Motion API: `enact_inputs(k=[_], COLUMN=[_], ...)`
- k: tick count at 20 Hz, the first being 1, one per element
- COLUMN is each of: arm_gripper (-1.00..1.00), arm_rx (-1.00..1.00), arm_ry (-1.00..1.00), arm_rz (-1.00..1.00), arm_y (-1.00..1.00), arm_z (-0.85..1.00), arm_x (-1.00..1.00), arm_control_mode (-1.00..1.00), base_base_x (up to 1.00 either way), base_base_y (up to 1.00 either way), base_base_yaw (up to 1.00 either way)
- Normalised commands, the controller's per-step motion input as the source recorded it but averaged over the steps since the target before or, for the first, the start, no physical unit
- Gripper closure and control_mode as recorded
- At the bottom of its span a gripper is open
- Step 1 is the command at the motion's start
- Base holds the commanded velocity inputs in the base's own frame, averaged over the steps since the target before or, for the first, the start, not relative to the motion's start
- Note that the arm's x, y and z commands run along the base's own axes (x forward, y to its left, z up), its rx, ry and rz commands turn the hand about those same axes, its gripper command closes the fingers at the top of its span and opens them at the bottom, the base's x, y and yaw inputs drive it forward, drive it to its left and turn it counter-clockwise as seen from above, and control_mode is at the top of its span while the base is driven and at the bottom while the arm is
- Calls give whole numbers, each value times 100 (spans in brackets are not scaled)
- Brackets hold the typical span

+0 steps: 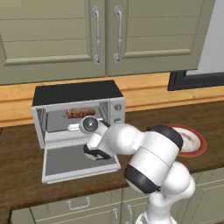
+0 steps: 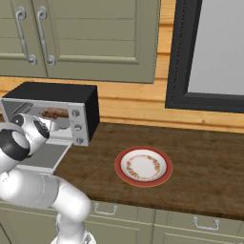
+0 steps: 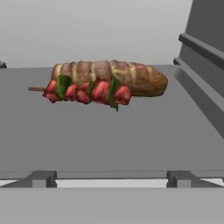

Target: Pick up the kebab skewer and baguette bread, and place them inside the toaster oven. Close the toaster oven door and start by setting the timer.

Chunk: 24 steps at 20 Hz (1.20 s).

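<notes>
Presently, from the left base view: the toaster oven (image 1: 78,114) stands on the wooden desk (image 1: 17,157) below green wall cabinets (image 1: 105,35); the toaster oven door (image 1: 78,161) is dropped flat in front of the cavity; the baguette bread (image 1: 81,113) lies inside the cavity on the rack, and the kebab skewer cannot be told apart from it at this size; the white arm reaches in over the lowered door, its hand just at the cavity mouth, so the jaws are hidden behind the wrist; a red-rimmed plate (image 1: 197,146) sits on the desk to the right of the oven, partly behind the arm.

From the right base view: the toaster oven (image 2: 57,112) shows its black top and its knob panel (image 2: 76,126); a brown strip of the baguette bread (image 2: 55,113) is visible through the opening; the arm's wrist stands at the opening above the lowered toaster oven door (image 2: 45,157); the plate (image 2: 143,167) lies well apart from the oven, bare of food; a dark-framed window (image 2: 209,52) is on the wall above it.

From the hand view: the baguette bread (image 3: 127,76) rests on the grey oven floor; the kebab skewer (image 3: 87,91) lies just in front of it, touching along its length, stick end pointing left; the jaws are spread wide and released, grasping nothing.
</notes>
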Motion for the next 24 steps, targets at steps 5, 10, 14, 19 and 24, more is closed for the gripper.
enact_inputs(k=[5, 10, 14, 19, 24], arm_gripper=[-100, -100, -100, -100, -100], arm_rx=[0, 0, 0, 0, 0], arm_ry=[0, 0, 0, 0, 0], arm_rz=[0, 0, 0, 0, 0], arm_y=[0, 0, 0, 0, 0], arm_z=[-2, -1, 0, 0, 0], arm_x=[17, 13, 13, 8, 8], arm_control_mode=[-100, -100, -100, -100, -100], base_base_x=[0, 0, 0, 0, 0], base_base_y=[0, 0, 0, 0, 0], base_base_yaw=[0, 0, 0, 0, 0])
